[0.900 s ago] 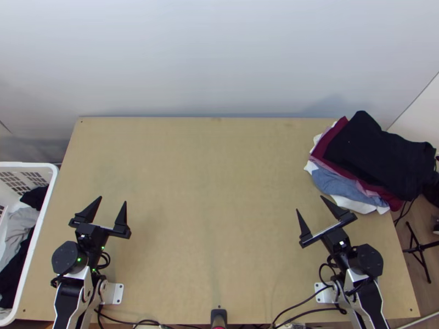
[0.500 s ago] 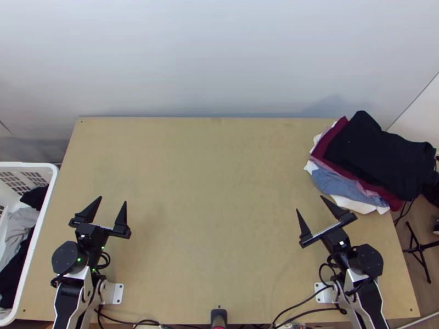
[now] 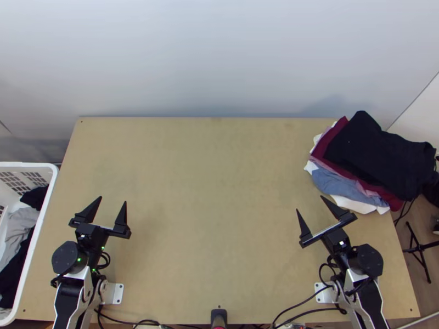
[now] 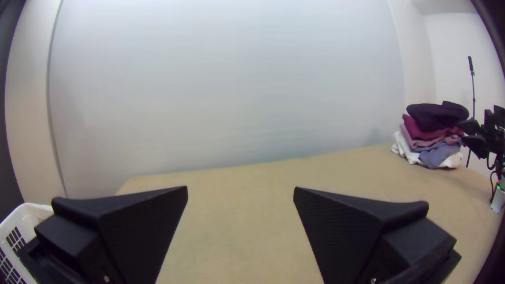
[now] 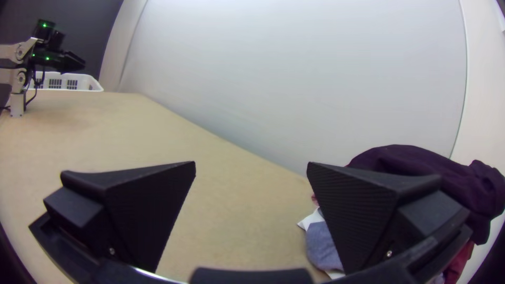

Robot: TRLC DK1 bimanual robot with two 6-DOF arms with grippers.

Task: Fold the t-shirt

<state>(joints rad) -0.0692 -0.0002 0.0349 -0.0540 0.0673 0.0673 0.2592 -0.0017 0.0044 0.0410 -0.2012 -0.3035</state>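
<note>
Over the table's near left part, my left gripper (image 3: 113, 200) stands open with nothing between its fingers. The left wrist view shows the left gripper (image 4: 240, 192) with its fingers wide apart. My right gripper (image 3: 309, 203) is open and empty near the stack at the right. In the right wrist view, the right gripper (image 5: 251, 167) has bare table beyond its spread fingers. A pile of folded clothes lies at the table's right edge, with a black garment (image 3: 378, 156) on top of dark red cloth (image 3: 333, 137), blue cloth (image 3: 337, 183) and white cloth. Which piece is a t-shirt I cannot tell.
A white laundry basket (image 3: 41, 227) holding black and grey clothes stands beside the table's left edge. The wooden table (image 3: 214, 197) spreads between the two arms, with a pale wall behind it. Black cables run along the near edge, and a dark tripod (image 3: 420, 247) stands at the right.
</note>
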